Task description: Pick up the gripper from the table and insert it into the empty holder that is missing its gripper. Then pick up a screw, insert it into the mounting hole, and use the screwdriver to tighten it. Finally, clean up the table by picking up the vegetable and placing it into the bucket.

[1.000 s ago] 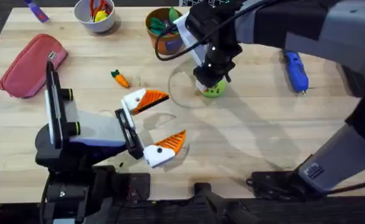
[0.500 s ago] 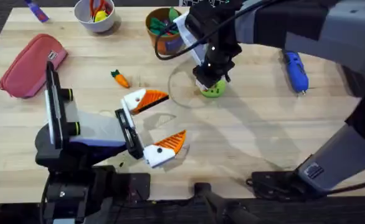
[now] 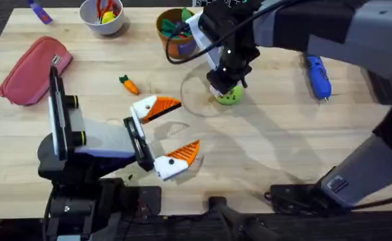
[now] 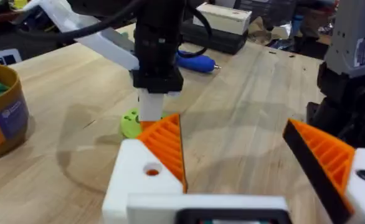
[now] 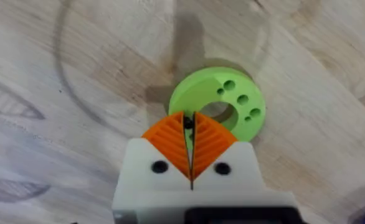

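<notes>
My right gripper points down onto a green disc with several holes. In the right wrist view its orange pads are shut on a small dark screw over the disc's centre hole. My left gripper lies open at mid-table. Both white holders carry orange ribbed wedges. The far holder shows an orange hole, the near one a dark dot. The vegetable lies left of the disc. At the back stands the bucket, and the blue screwdriver lies far right.
A pink pouch lies at the left, a white bowl with small items at the back left, and a purple marker beside it. Bare wood lies in front of the disc and to its right.
</notes>
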